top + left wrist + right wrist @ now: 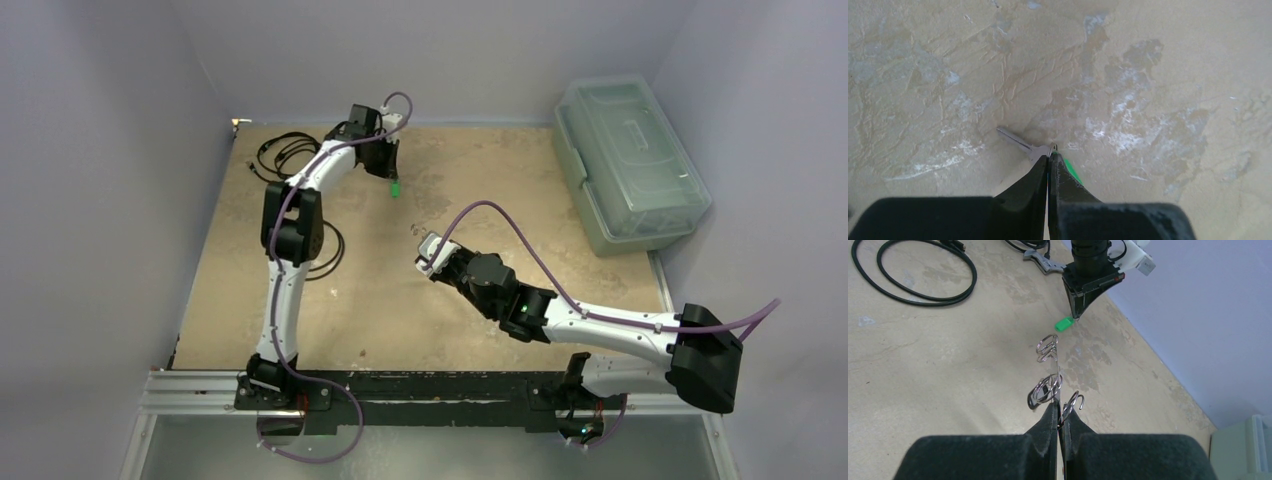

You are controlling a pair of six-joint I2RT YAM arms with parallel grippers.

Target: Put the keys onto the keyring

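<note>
My left gripper (393,178) is shut on the key with the green tag (396,188), held above the far middle of the table. In the left wrist view the silver key blade (1015,141) sticks out left of the shut gripper tips (1050,157) and the green tag (1073,172) shows on the right. My right gripper (425,258) is shut on the keyring (1058,375), seen edge-on with small wire rings (1046,349) dangling. The left gripper (1077,315) and green tag (1063,323) hang just beyond the keyring. The blue key is not in view.
Coiled black cables (290,150) lie at the far left, also in the right wrist view (923,275). A grey metal tool end (1042,262) lies by them. A clear plastic box (630,165) stands at the far right. Walls close the back and sides.
</note>
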